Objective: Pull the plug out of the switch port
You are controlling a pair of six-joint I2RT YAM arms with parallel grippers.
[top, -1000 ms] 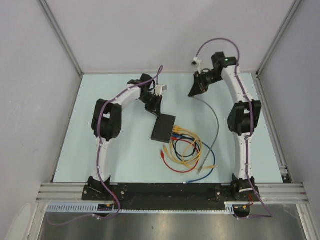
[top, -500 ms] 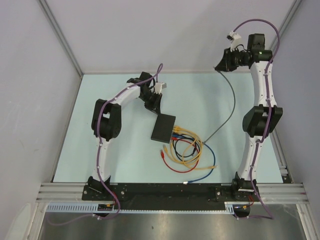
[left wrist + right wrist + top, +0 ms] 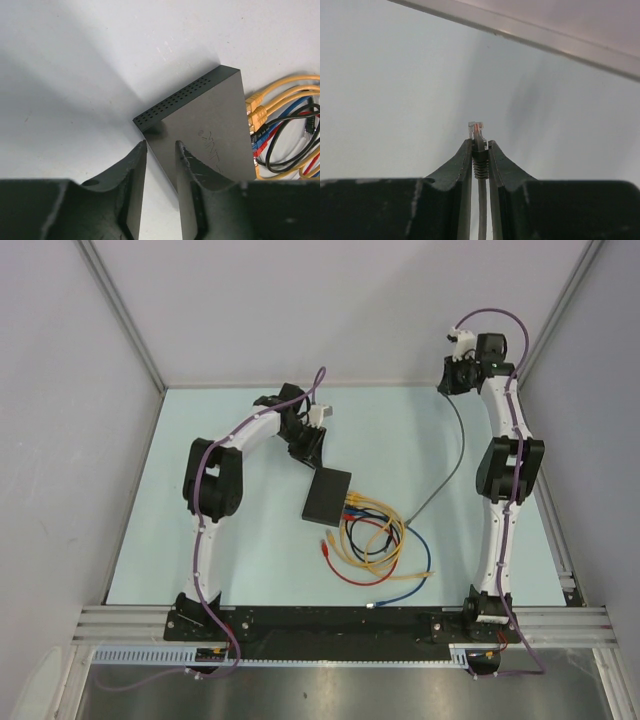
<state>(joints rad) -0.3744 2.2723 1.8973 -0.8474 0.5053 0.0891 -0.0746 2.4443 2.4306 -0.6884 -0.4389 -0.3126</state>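
Overhead view looks down the table (image 3: 262, 562); left wrist closely shares its switch (image 3: 210, 131).

The flat matte-black rectangular switch box (image 3: 210, 125) has a dotted grid of vent holes along one edge. Beside it lie thin cables (image 3: 372, 537) — yellow, blue, red, black. Thin grey cable (image 3: 467, 452), clear plastic plug (image 3: 476, 129); pale blue-green table (image 3: 250, 540).

The flat matte-black rectangular switch (image 3: 328, 498) lies near the middle of the pale table (image 3: 230, 550). A tangle of yellow, blue, red and black cables (image 3: 372, 540) lies to its right and nearer the bases, with several plugged into its right edge. The left gripper (image 3: 308, 448) sits just behind the switch's far corner. The right gripper (image 3: 447, 380) is at the far right, well apart from the switch, with the clear plug (image 3: 477, 130) of the thin grey cable (image 3: 455, 455) between its fingers. That cable runs back to the tangle.
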